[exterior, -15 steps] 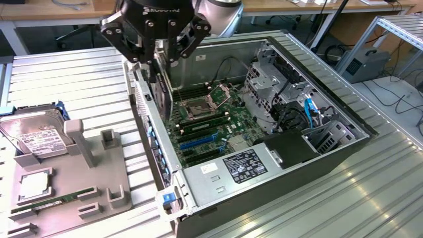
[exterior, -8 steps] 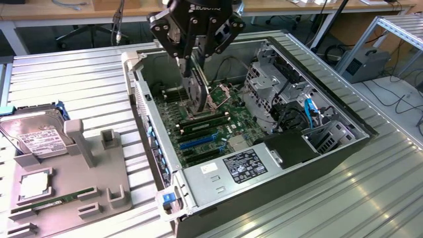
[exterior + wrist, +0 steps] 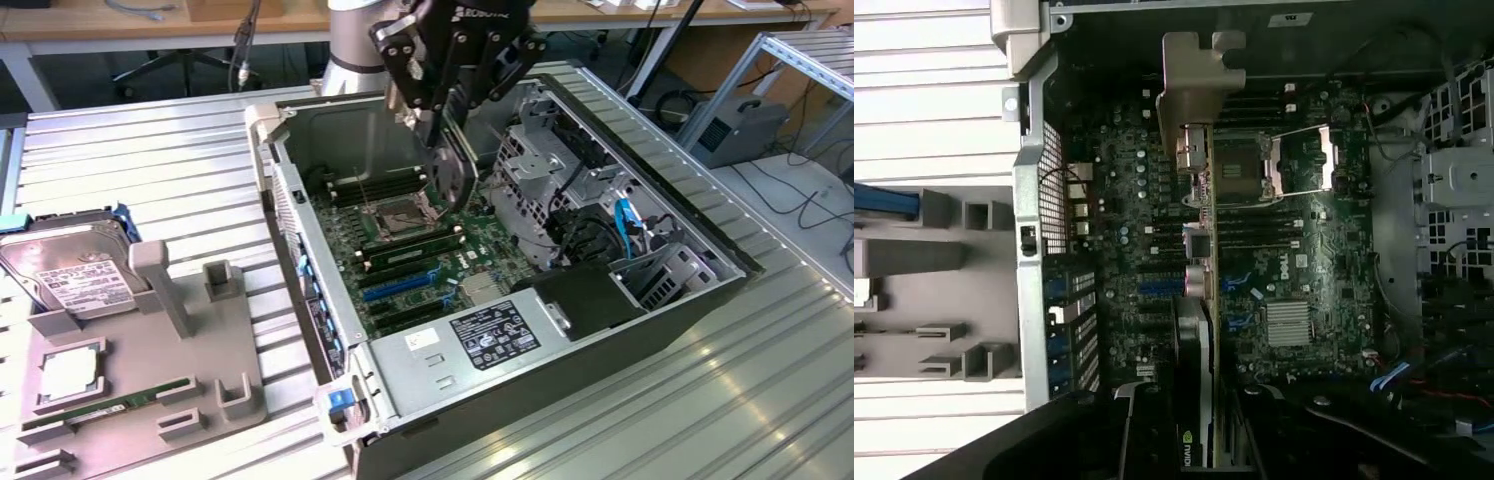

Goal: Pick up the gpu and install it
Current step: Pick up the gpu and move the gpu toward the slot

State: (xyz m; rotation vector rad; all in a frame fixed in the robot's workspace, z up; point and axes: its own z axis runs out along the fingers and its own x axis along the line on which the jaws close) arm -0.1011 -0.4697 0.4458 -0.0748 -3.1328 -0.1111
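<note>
gpu (image 3: 454,180) gripped in claw (image 3: 445,115), hanging edge-down just below it, over motherboard (image 3: 400,250) inside open case (image 3: 280,190).

Risks:
- bracket (image 3: 1199,80) snags case rear wall
- card edge misses blue slots (image 3: 400,287) below claw (alignment hard to judge)
- tilt jams connector

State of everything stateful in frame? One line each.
pincer: shut on gpu
gpu: held on edge above the motherboard, not slotted
PC case: side panel off, interior exposed
hard drive: outside the case, on the holder tray
RAM stick: lying in the holder tray
</note>
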